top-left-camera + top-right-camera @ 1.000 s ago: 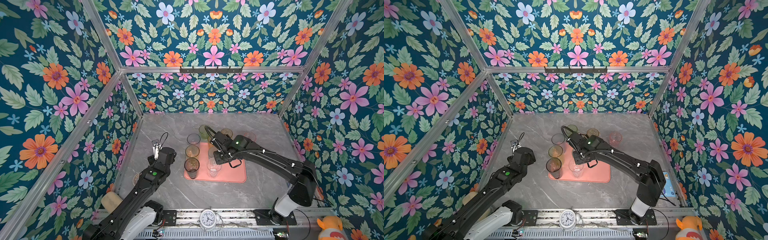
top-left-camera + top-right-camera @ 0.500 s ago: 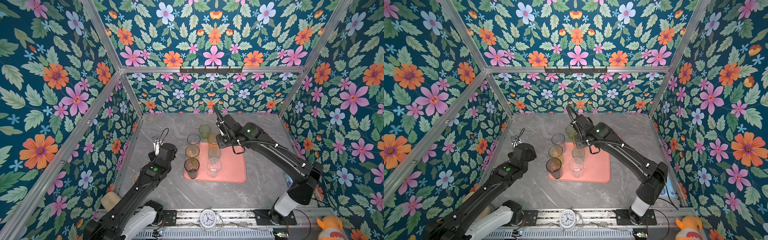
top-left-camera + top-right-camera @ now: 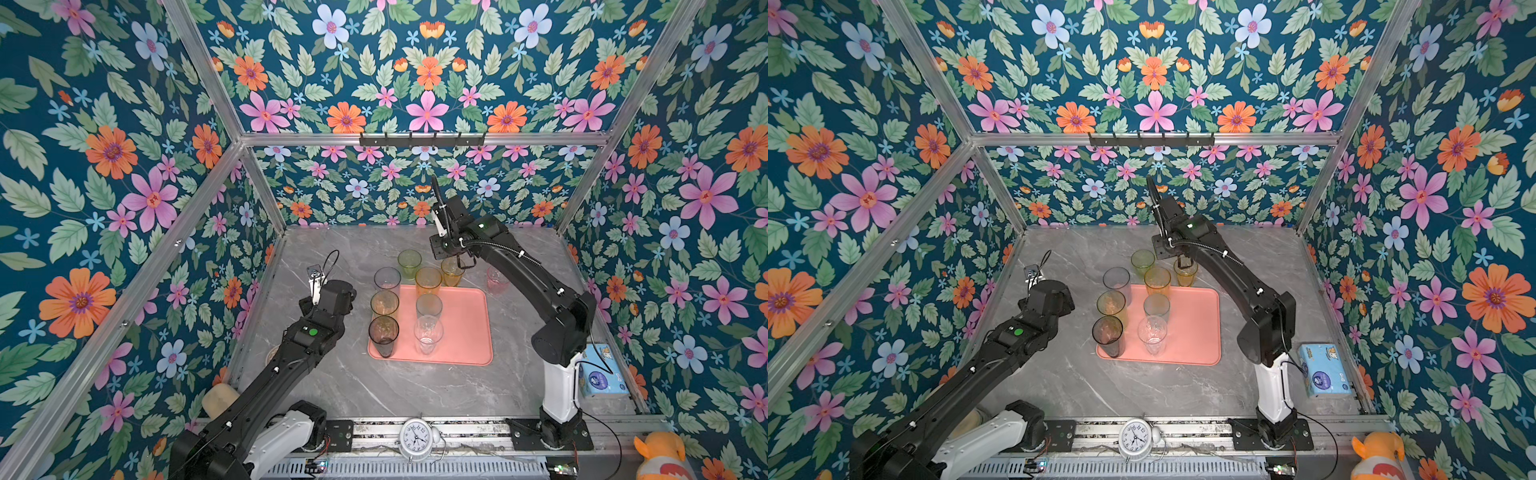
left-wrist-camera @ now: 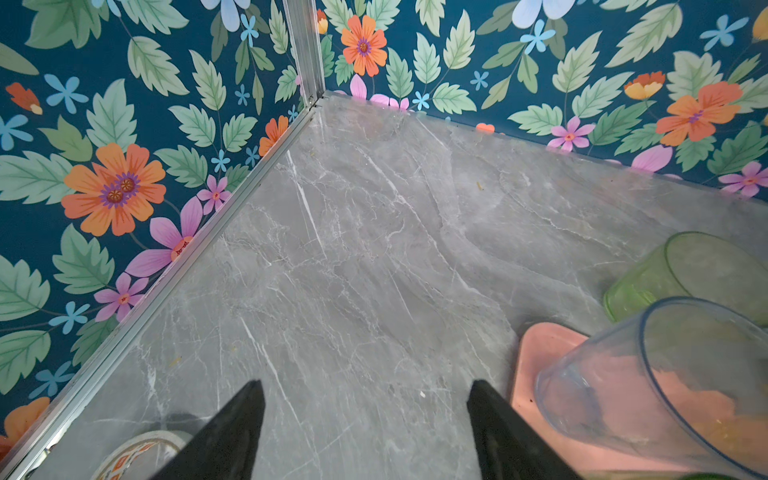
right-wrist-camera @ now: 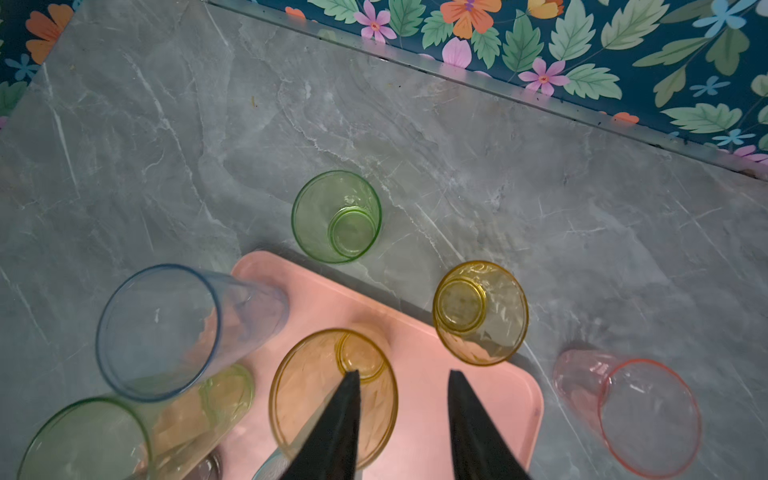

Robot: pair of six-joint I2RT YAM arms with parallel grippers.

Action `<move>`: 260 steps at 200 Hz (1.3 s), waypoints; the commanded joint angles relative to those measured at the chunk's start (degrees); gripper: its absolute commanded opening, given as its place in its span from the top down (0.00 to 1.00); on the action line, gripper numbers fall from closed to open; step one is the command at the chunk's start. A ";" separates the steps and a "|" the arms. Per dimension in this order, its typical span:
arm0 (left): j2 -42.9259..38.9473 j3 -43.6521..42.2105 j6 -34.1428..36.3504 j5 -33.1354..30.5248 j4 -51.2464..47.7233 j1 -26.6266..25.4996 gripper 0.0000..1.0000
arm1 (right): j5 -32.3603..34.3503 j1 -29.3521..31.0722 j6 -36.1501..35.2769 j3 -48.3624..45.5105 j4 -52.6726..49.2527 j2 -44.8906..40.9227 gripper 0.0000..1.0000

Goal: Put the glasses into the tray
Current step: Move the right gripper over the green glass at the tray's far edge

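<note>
Worktop [image 3: 374,395]: grey marble, filled the lower centre of both top views.
Tray [image 3: 465,332]: salmon-pink, lay flat on the worktop at frame centre, its right half bare.
Left pincer [image 4: 365,415]: spread wide, empty, over bare worktop left of the tray.
Right pincer [image 5: 405,415]: partly open, gripped nothing, hung over the tray's upper edge.
Glasses in tray: pale blue glass [image 3: 387,279], olive glass [image 3: 384,303] and smoky glass [image 3: 383,334] stood along its left edge. The amber glass [image 3: 428,280], grey glass [image 3: 429,306] and clear glass [image 3: 428,334] stood beside them.
Glasses off tray: green glass [image 3: 409,264] and yellow glass [image 3: 451,272] stood just above its upper edge. The pink glass [image 3: 496,279] stood near its upper right corner.
</note>
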 commanded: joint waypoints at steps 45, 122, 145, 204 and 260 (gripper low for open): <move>1.37 0.44 1.03 0.31 2.04 -0.02 0.21 | -5.18 -2.27 -1.49 8.20 0.62 8.62 0.61; 3.12 0.77 0.33 0.25 1.85 -0.02 0.22 | -11.16 -5.38 -1.03 20.94 -4.77 20.22 0.59; 3.45 0.78 -0.02 0.40 1.67 -0.02 0.23 | -12.72 -5.53 -1.47 21.58 -3.87 21.52 0.58; 3.70 0.87 -0.38 0.27 0.83 -0.09 0.23 | -14.95 -5.53 -1.26 22.29 -2.69 24.46 0.56; 3.71 0.57 -1.00 0.48 0.70 -0.11 0.23 | -17.21 -5.50 -0.42 24.41 -2.65 27.83 0.55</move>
